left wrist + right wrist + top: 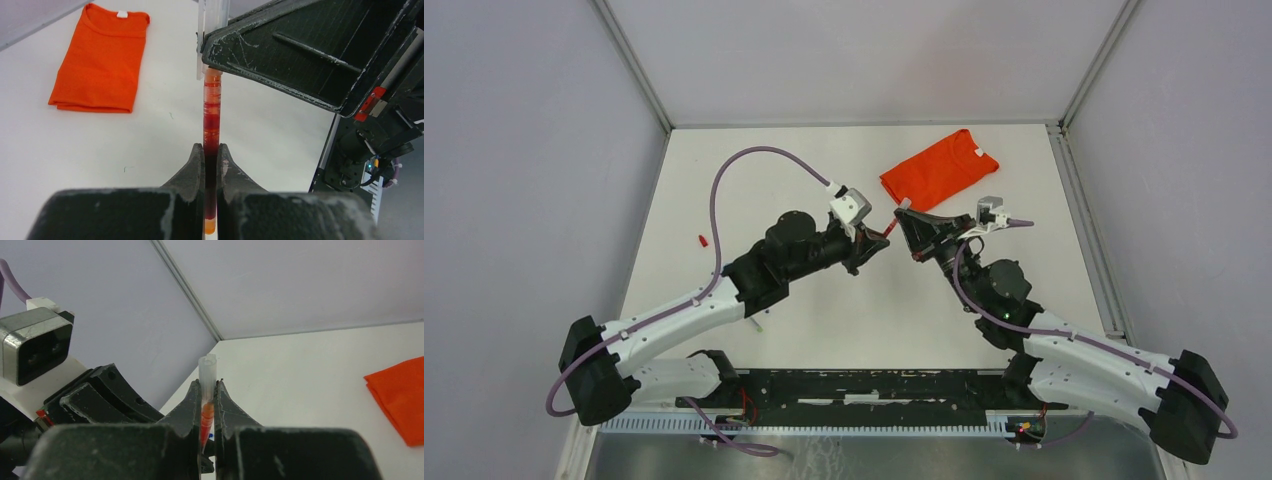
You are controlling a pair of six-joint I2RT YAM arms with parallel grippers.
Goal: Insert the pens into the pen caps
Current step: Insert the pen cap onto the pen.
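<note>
Top view: I see both arm tips meeting over the middle of the table (pixel 844 320), just short of the shirt (pixel 939 168).
Left gripper (pixel 211 152): jaws pinched tight on the red section of the pen (pixel 212 115).
Right gripper (pixel 207 390): jaws almost closed, clamped on the same pen's clear white end.
Pen position: off the table, bridging the two grippers.
Cap (pixel 702 240): small, red, lying loose near the table's left edge.
Shirt position: folded, toward the far right corner.
</note>
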